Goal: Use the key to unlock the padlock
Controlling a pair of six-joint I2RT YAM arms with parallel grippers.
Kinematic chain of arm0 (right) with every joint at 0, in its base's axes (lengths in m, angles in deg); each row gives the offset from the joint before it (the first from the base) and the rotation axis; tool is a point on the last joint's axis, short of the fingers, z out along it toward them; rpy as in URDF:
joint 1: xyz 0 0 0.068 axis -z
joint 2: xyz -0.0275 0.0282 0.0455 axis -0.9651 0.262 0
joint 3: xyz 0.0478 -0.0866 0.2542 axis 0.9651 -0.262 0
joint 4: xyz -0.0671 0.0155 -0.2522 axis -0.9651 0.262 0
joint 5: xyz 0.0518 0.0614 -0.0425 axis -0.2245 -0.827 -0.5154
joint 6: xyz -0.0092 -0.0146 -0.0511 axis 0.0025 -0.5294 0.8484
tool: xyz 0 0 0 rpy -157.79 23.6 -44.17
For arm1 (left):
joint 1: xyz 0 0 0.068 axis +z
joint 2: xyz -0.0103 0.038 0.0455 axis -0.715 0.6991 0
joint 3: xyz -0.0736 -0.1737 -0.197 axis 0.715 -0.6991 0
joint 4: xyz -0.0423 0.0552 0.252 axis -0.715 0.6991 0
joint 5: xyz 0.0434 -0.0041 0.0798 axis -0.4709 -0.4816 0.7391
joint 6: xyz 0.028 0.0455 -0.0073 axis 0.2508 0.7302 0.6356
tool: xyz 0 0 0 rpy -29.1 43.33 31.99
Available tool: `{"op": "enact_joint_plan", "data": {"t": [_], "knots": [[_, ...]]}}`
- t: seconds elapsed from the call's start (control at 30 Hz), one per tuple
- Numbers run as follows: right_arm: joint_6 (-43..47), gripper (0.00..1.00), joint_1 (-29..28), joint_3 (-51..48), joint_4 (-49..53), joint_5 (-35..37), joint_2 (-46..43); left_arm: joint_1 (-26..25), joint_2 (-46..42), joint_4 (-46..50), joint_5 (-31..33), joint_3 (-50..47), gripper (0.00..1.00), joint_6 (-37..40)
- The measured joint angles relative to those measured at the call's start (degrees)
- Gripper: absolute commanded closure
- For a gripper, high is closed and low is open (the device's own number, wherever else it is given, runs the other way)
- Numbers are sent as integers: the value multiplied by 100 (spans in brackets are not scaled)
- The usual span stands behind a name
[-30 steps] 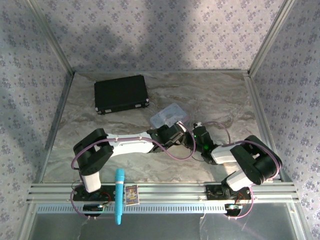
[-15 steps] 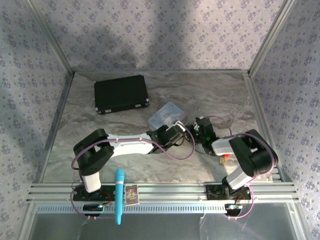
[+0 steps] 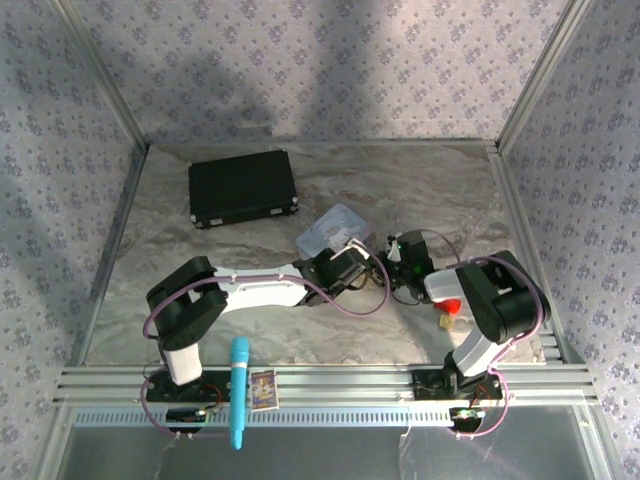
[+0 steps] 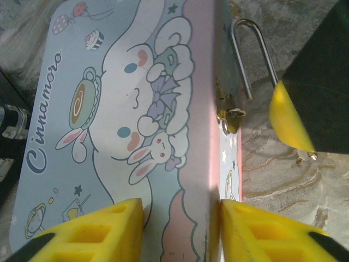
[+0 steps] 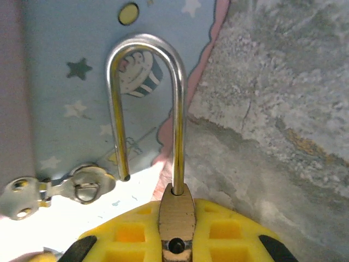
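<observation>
Padlock (image 5: 176,214) beside tin (image 5: 60,82) hasp (image 5: 76,188).

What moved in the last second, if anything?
The right arm folded back and inward, carrying the right gripper, shut on the padlock, a little toward the back beside the tin and uncovering red and orange bits. The left gripper at the tin, the black case and the blue pen stayed put.

Tin (image 3: 330,226) and black case (image 3: 242,188) block left; far-right table (image 3: 445,190) open.
</observation>
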Motion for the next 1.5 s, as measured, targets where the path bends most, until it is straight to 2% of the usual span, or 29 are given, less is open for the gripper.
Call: {"op": "enact_joint_plan", "data": {"t": [0.23,0.33,0.43,0.63,0.97,1.37,1.5], "knots": [[1349,96,197,1012,2083,-411,240,339,81,321,221,83,27,74],[1818,89,245,1290,2793,-369,256,483,105,422,326,76,19,111],[2229,85,269,1578,3578,-136,227,570,105,450,339,63,14,120],[2822,76,393,1950,4800,321,197,643,105,557,409,63,11,61],[3084,67,431,2188,5689,811,109,1091,-374,623,433,-350,10,-120],[3086,37,146,2328,6290,1449,-87,1329,-748,592,428,-721,9,-544],[3071,30,-31,2330,6502,1873,-376,1329,-1377,520,334,-1165,4,-691]]}}
